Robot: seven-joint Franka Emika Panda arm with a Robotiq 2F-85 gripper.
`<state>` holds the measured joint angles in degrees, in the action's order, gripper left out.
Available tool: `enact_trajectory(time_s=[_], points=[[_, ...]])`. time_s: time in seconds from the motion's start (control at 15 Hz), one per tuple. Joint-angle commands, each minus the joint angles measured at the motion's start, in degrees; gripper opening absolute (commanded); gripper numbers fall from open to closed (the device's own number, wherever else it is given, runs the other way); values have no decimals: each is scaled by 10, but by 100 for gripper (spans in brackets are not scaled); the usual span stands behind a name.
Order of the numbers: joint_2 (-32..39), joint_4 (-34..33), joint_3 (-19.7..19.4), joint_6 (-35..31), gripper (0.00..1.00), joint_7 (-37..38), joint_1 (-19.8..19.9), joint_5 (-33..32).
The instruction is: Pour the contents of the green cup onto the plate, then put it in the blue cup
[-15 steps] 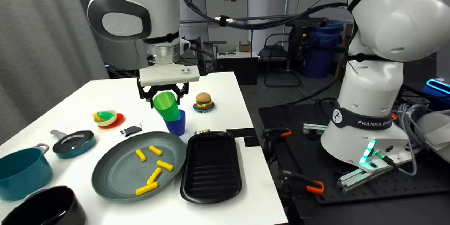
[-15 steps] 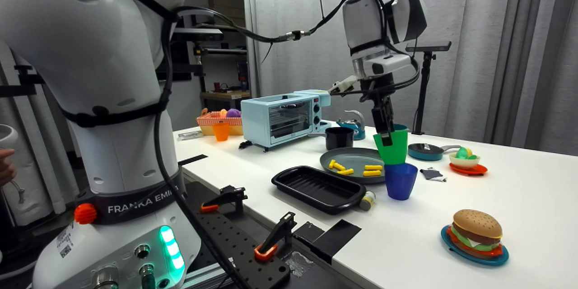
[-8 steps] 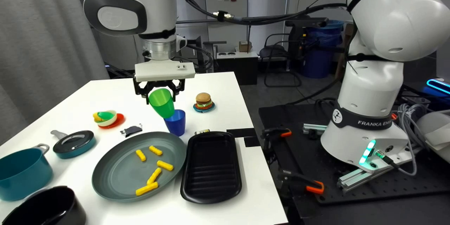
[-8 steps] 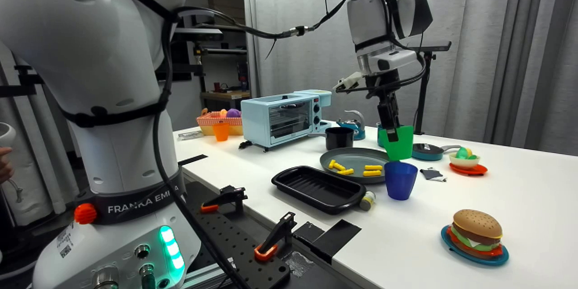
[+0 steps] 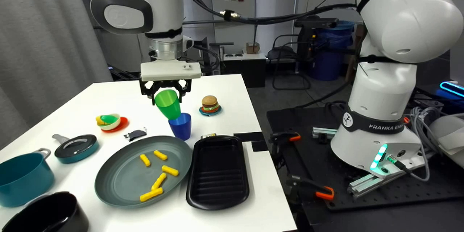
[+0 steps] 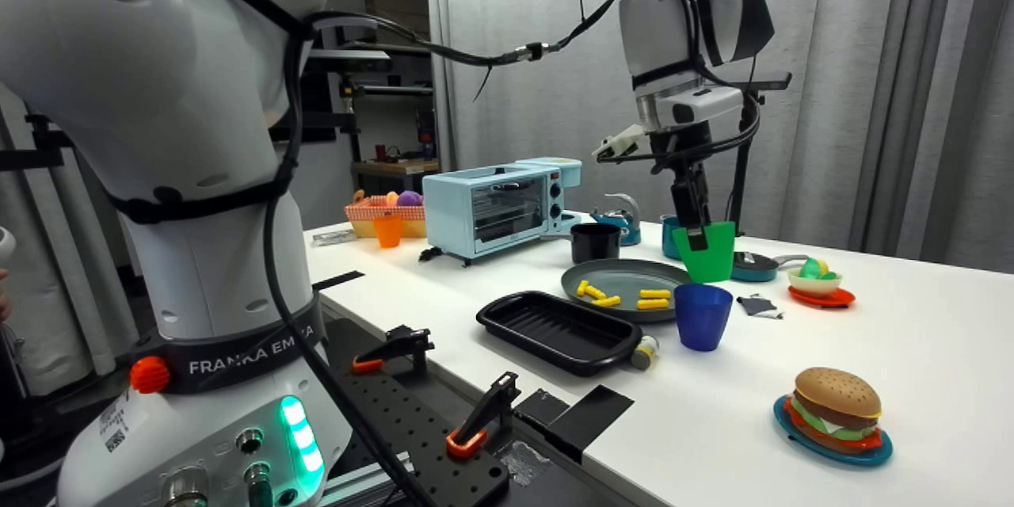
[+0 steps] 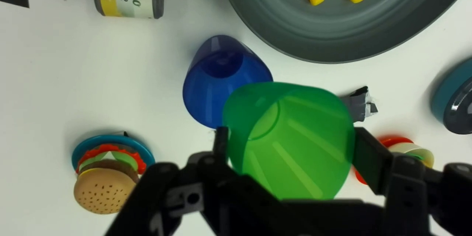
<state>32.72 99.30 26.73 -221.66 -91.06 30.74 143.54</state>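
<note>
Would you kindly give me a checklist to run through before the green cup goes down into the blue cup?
1. Yellow pieces on the plate: ok, five visible.
2. Green cup empty: ok, no pieces visible inside.
3. Jaws on the green cup: ok, gripping it from both sides.
4. Blue cup upright on the table: ok.
5. Green cup upright for lowering: not ok, tilted.
6. Green cup centred above the blue cup: not ok, it seems offset.

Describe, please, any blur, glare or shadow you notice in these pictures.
Wrist view: claw blurred, toy burger crisper, soft shadow beside the plate; in an exterior view, a white glint inside the black pot; in both exterior views, the base's light strip glows brightly.
</note>
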Motion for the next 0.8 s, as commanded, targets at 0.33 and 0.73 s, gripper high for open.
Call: enact_trajectory(time_s=[0.33, 0.73], points=[[23, -18, 16, -25, 56, -26, 20, 10], [37, -15, 24, -23, 56, -24, 27, 11]])
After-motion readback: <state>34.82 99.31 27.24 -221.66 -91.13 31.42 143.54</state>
